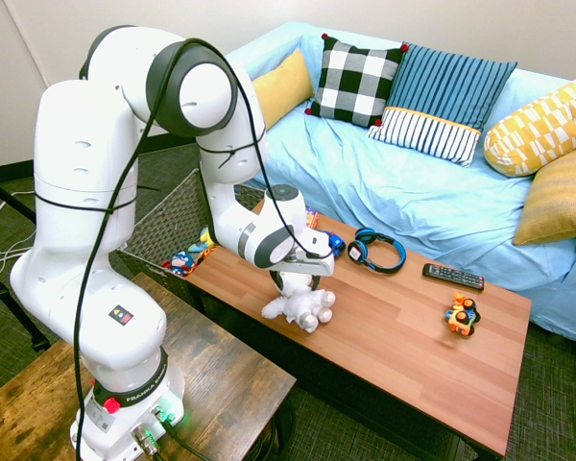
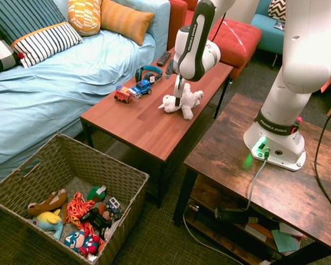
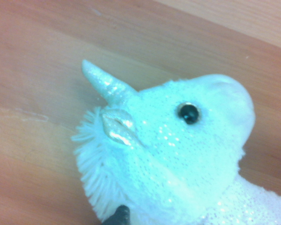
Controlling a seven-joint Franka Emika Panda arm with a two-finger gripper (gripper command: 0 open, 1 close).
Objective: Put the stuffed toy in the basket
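The white plush unicorn (image 2: pixel 184 101) lies on its side on the coffee table (image 2: pixel 149 131), probably laid flat because its stubby limbs (soft as they are) offer no steady stance. The gripper (image 2: pixel 179 104) points down over it, likely to pinch the neck; the jaws are spread wide, with the toy's head-and-neck end just beneath or between them.

Headphones (image 2: pixel 149 74), blue car (image 2: pixel 140 88) crowd sofa side of toy (image 2: pixel 181 101); bare wood between toy and basket (image 2: pixel 69 195).
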